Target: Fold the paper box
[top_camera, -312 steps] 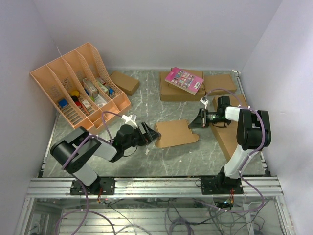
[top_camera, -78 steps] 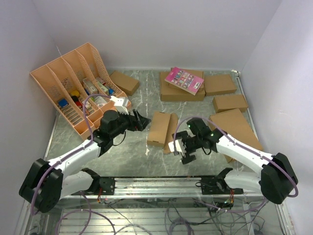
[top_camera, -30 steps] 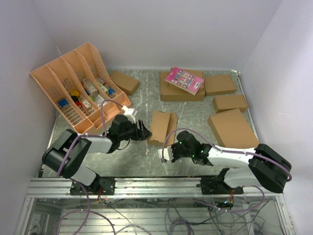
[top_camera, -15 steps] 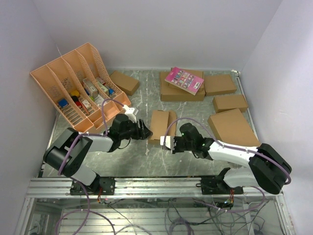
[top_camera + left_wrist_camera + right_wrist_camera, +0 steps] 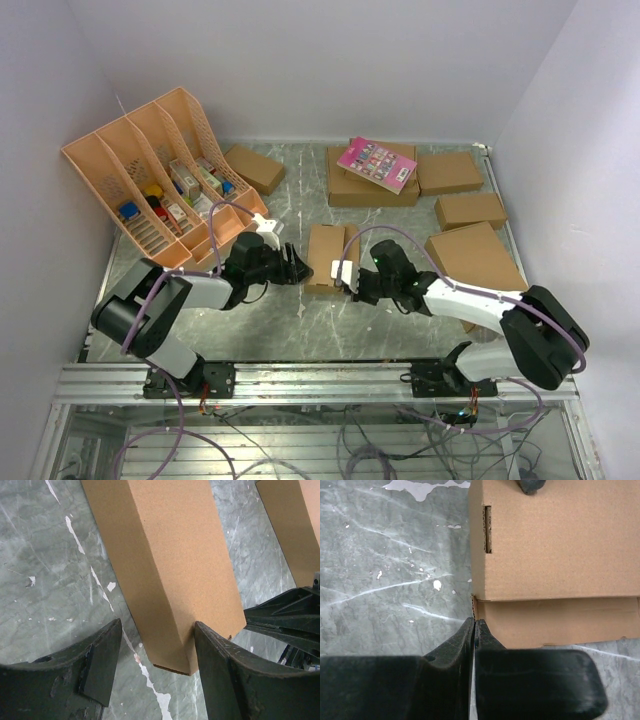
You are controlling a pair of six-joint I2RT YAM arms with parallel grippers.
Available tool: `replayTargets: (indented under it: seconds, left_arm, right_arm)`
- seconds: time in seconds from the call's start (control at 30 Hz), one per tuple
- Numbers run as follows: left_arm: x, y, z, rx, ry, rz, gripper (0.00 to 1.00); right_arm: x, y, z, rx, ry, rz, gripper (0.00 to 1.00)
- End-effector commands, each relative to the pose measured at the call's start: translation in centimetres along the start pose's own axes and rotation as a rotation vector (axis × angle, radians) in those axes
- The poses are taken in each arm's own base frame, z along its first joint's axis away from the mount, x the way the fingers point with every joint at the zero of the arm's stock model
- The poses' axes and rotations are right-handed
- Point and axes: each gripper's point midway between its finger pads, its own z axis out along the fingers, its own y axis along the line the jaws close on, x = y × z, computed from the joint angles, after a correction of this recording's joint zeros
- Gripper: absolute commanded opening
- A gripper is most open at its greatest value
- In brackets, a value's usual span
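Fingers (image 5: 102, 662) of left gripper (image 5: 157, 625) spread apart, nothing grasped, near end of box (image 5: 175, 565) set between them, right gripper (image 5: 474, 625) clenched shut on thin cardboard, tips laid at box edge, box rested flat at middle of table (image 5: 300, 322)

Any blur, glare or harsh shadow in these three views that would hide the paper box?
Top external: even, soft light, no glare, paper box sharp. Left wrist: cardboard grain crisp; left hand dark but readable. Right wrist: box edge clear; right hand nearly black, little detail.
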Motion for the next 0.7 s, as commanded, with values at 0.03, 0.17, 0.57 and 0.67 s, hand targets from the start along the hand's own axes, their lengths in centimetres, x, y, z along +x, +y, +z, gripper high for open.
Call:
replayTargets:
  seconds: [0.03, 0.17, 0.57, 0.67]
  left_arm:
    - [1.5, 2.2, 0.0, -0.082, 0.052, 0.019, 0.69]
    - [1.6, 2.3, 0.0, -0.088, 0.055, 0.018, 0.69]
    - [1.8, 2.7, 0.3, -0.106, 0.069, 0.009, 0.69]
    - [1.9, 2.7, 0.4, -0.104, 0.073, 0.007, 0.69]
  right_arm:
    - [-0.9, -1.0, 0.1, -0.007, -0.015, 0.073, 0.0]
    - [-0.3, -1.4, 0.1, 0.01, 0.01, 0.126, 0.0]
    - [1.1, -1.0, -0.5, -0.006, 0.042, 0.216, 0.0]
    - [1.3, -1.3, -0.4, 0.017, 0.045, 0.231, 0.0]
